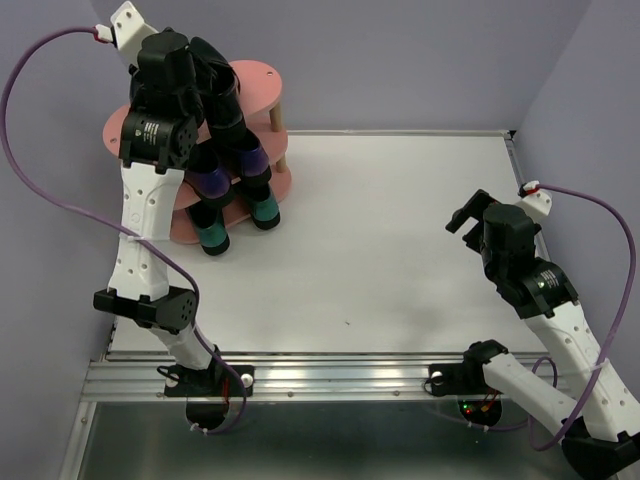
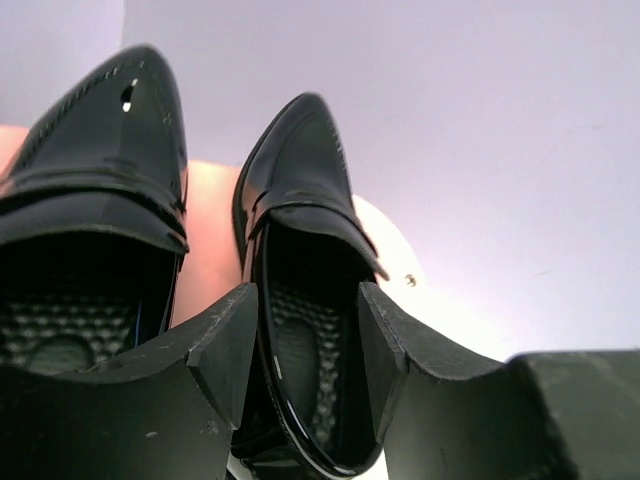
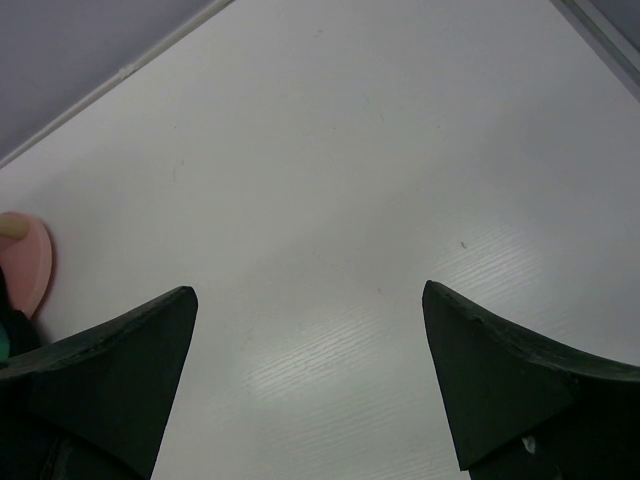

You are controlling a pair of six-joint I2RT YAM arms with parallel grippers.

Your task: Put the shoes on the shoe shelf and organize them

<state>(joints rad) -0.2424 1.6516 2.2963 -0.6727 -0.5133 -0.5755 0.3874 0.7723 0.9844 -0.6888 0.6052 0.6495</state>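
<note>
Shoes first: one black loafer (image 2: 300, 190) and the other loafer (image 2: 110, 130) stand side by side on a pink board of the shoe shelf (image 1: 262, 85), at the far left of the table (image 1: 400, 250). My left gripper (image 2: 305, 345) has its fingers apart astride the heel end of the black loafer; whether they press on it I cannot tell. I judge the leather stiff, glossy, slippery and light, so the side walls near the heel are the best hold. My right gripper (image 3: 308, 300) hangs wide apart, holding nothing
</note>
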